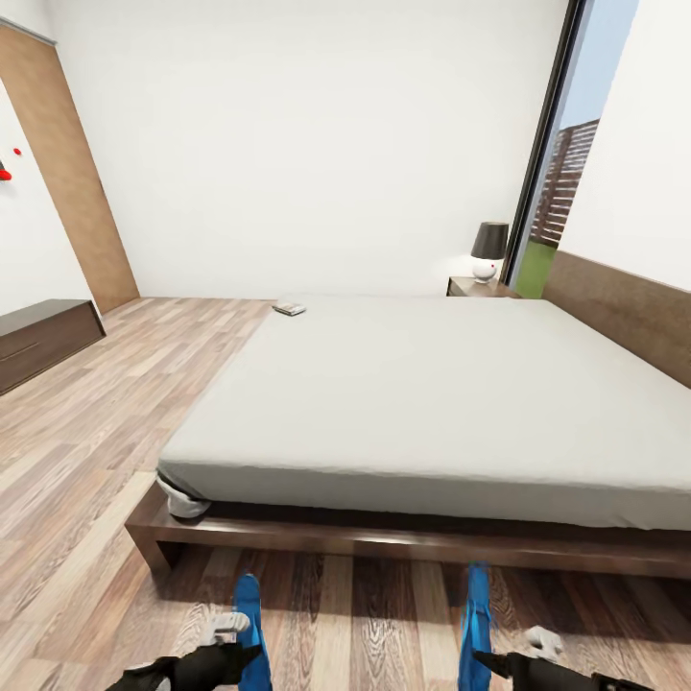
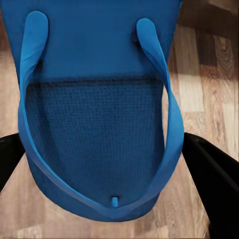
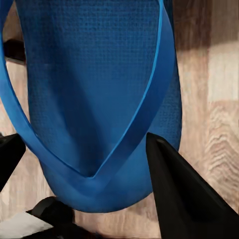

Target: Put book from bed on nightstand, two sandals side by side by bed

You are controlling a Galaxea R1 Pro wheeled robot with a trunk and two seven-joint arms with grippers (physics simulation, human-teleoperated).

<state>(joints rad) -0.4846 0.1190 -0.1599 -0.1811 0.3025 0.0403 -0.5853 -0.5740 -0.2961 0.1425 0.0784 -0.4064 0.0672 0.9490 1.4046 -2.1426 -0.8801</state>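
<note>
My left gripper (image 1: 240,653) pinched one sandal (image 1: 250,624) at 7 o'clock; my right gripper (image 1: 485,662) pinched the other sandal (image 1: 473,614) at 5. Book (image 1: 289,308) lay on the bed (image 1: 432,403), 11 o'clock corner.

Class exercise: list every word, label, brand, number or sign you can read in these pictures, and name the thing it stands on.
None can be read.
The book on the far corner of the bed: too small and blurred to show any lettering.
The sandal between the left pincer's fingers and the sandal at the right pincer: plain blue, no brand or mark.
</note>
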